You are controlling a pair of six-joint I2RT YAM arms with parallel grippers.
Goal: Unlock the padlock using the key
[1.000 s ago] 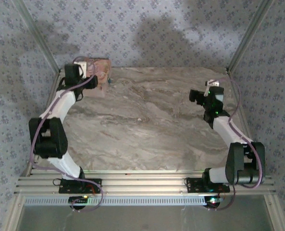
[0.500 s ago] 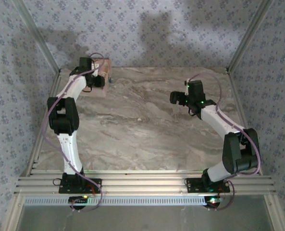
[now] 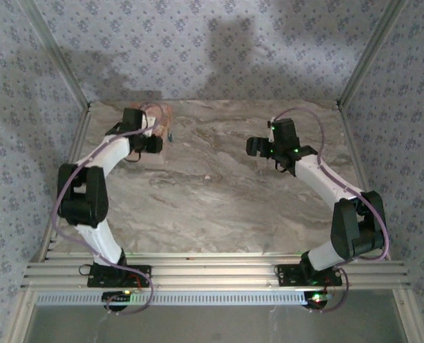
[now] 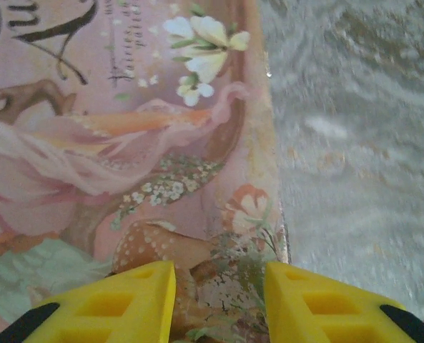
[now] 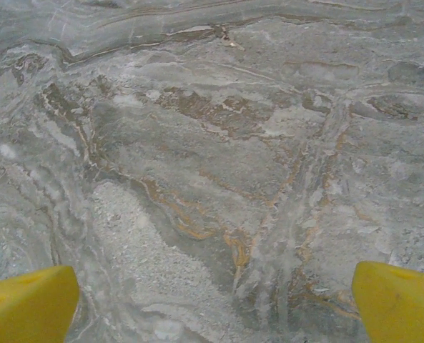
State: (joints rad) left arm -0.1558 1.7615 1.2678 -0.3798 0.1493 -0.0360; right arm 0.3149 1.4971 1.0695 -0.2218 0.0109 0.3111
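My left gripper (image 4: 219,289) stands narrow over a corner of the pink flower-painted box (image 4: 126,157); whether it pinches it I cannot tell. The padlock I cannot find surely; maybe it is the small blue speck (image 3: 171,136) beside the box. It should be heavy, hard and slippery, so I would take its body. My right gripper (image 5: 215,296) hangs wide above the grey marble table (image 5: 197,143).
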